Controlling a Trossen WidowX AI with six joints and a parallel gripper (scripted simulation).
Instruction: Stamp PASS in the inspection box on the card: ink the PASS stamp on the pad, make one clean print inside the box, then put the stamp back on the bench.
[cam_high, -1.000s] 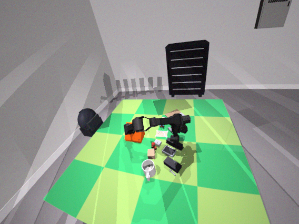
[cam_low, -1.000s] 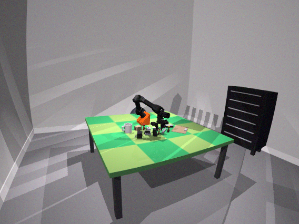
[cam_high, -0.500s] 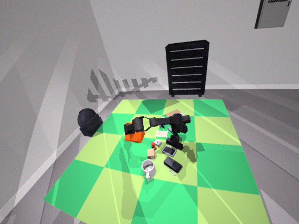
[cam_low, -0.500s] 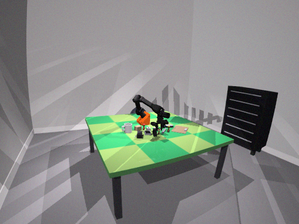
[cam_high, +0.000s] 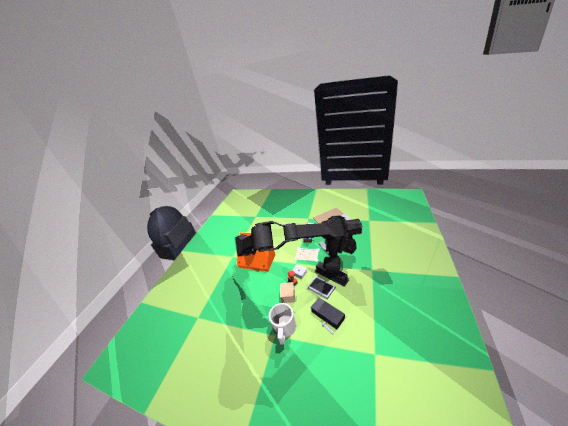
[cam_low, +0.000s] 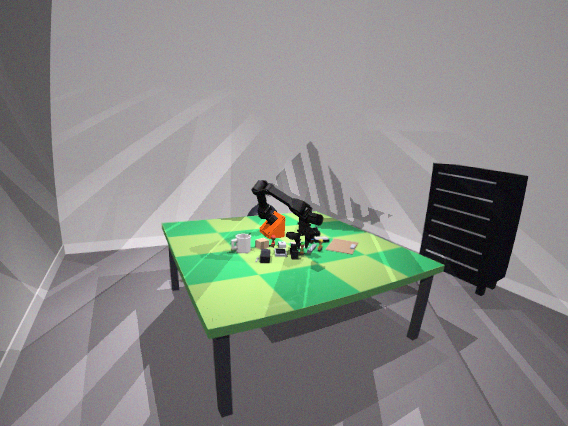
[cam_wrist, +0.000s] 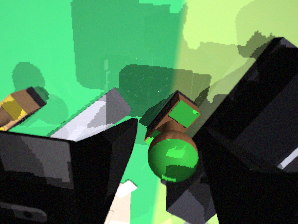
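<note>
My gripper (cam_wrist: 169, 129) (cam_high: 254, 256) (cam_low: 272, 228) is open around the PASS stamp (cam_wrist: 173, 156), which has a green round knob and a brown body with a green face. The stamp stands on the green checkered table, right of the arm's base. The stamp is hidden behind the black gripper in the top and exterior views. The pale card (cam_high: 306, 254) lies flat on the table beside the base. A dark flat pad (cam_high: 321, 286) lies in front of the base. A red-topped stamp (cam_high: 291, 275) stands near a small white block (cam_high: 300, 270).
A white mug (cam_high: 281, 320) (cam_low: 243, 242), a tan block (cam_high: 287, 291), a black box (cam_high: 327, 312) and a brown board (cam_high: 330, 216) (cam_low: 342, 245) stand around the arm. A pale grey block (cam_wrist: 95, 116) and a brown-yellow thing (cam_wrist: 20, 106) show below the gripper. A black cabinet (cam_high: 356, 130) stands behind the table.
</note>
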